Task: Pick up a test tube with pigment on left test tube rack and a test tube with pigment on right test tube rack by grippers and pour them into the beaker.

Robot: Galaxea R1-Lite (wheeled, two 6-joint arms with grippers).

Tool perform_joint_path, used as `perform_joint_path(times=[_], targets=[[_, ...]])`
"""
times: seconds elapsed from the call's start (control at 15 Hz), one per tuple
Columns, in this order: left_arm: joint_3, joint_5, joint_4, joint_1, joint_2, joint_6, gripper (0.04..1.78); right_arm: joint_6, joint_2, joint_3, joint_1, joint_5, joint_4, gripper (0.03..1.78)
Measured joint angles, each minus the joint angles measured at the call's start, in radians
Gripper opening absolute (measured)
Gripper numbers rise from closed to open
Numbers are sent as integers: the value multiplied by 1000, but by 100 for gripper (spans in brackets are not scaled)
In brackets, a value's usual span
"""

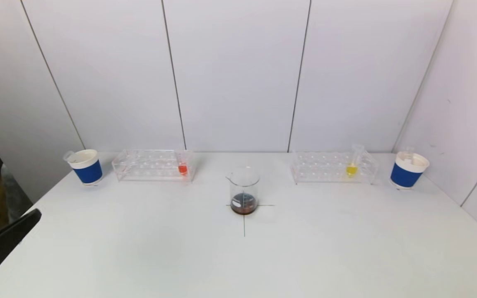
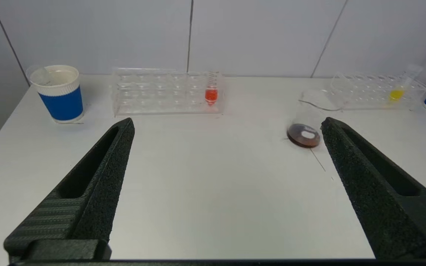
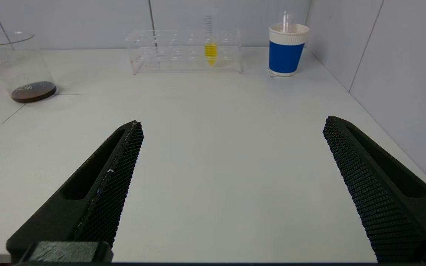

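Observation:
A clear left test tube rack (image 1: 151, 165) holds a test tube with red pigment (image 1: 183, 167) at its inner end. The clear right test tube rack (image 1: 333, 167) holds a test tube with yellow pigment (image 1: 352, 165). Between them stands a glass beaker (image 1: 244, 191) with dark brown liquid at its bottom. My left gripper (image 2: 227, 127) is open over bare table near the front, well short of the red tube (image 2: 211, 94). My right gripper (image 3: 233, 127) is open too, far from the yellow tube (image 3: 210, 48). Only the left gripper shows in the head view.
A blue paper cup (image 1: 85, 167) with an empty tube in it stands left of the left rack. A second blue cup (image 1: 407, 170) stands right of the right rack, close to the side wall. My left gripper shows at the head view's left edge.

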Motion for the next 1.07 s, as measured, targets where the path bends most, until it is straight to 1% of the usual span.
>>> perform_joint_path(times=[0.13,0.4,0.67,1.07], targets=[[2,-30,111,0,-101,-1,176,0,0,0,0,0,0,177],[6,-67,253,0,-252,-2,176,0,0,0,0,0,0,177],[10,-79,358,-5,-375,-20,176,0,0,0,0,0,0,177],[48,-69,472,-34,-552,-31,176,0,0,0,0,0,0,177]])
